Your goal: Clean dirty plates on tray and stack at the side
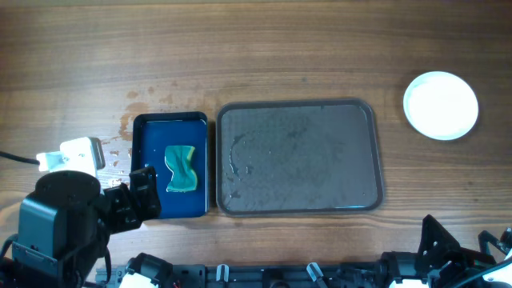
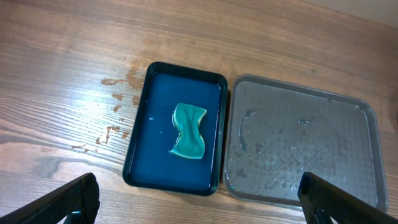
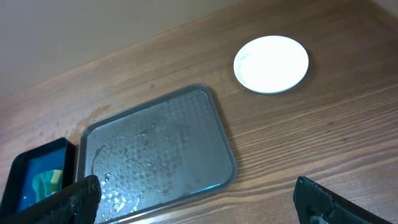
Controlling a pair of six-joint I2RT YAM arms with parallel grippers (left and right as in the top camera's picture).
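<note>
We count 1 wet tray (image 1: 320, 160) mid counter (image 1: 256, 48), 1 blue basin (image 1: 156, 140) just left of it w/ 1 teal sponge (image 1: 182, 168). 1 white plate (image 1: 441, 105) sits well right of tray; stack count unclear. L gripper (image 2: 199, 202) & R gripper (image 3: 199, 202) both wide.

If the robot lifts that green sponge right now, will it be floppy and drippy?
Probably soft: the sponge looks pinched at its middle, so it should squash. Likely drippy and a bit heavy, since the blue basin it lies in seems to hold water.
</note>
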